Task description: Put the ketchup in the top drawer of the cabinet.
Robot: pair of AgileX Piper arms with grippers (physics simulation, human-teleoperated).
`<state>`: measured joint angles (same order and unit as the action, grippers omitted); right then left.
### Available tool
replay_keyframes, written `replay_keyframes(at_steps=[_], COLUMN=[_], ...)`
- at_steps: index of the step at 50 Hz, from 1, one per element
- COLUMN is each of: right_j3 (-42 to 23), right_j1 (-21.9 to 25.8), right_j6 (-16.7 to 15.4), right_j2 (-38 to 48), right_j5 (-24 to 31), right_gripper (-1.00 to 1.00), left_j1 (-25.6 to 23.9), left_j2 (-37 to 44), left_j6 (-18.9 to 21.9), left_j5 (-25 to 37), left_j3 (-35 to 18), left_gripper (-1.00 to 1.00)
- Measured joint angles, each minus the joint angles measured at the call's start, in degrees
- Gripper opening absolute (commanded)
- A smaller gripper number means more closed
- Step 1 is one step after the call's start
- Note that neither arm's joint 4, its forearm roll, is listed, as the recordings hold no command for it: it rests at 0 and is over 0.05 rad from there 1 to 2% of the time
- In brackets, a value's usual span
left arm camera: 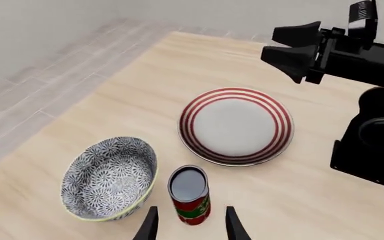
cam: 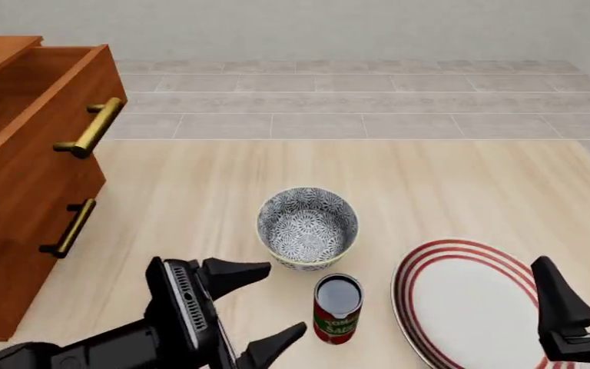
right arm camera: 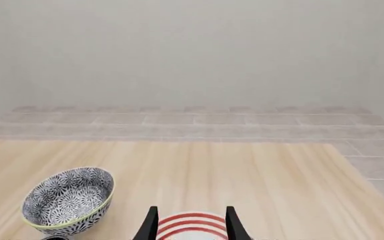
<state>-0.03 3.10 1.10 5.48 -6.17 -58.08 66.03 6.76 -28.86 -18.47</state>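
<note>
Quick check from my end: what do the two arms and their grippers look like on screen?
Both are black. The left gripper has two pointed, wedge-shaped fingers on a boxy body with a grey ribbed panel. The right gripper shows the same pointed black fingers. No cables or markings are visible.

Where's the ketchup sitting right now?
In the front view the ketchup stands upright on the table, just nearer than the bowl, left of the striped plate, with the open left gripper close on its left.

Pale matt wood table [cam: 459, 184], reddish-brown wood cabinet [cam: 18, 177] with brass handles — ketchup [cam: 337, 310] top shiny grey.
</note>
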Motion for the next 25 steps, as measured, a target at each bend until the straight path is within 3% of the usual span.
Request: replay_keyframes(at_steps=[25], right_j3=[0.0], right_j1=[-0.3], right_j6=[-0.5], right_j2=[4.2], right_j5=[-3.0], right_gripper=[1.00], left_j1=[1.2], left_j2=[15.4], left_j6=[-1.1], left_j5=[-9.4], left_j3=[-2.3], left_gripper=[1.00])
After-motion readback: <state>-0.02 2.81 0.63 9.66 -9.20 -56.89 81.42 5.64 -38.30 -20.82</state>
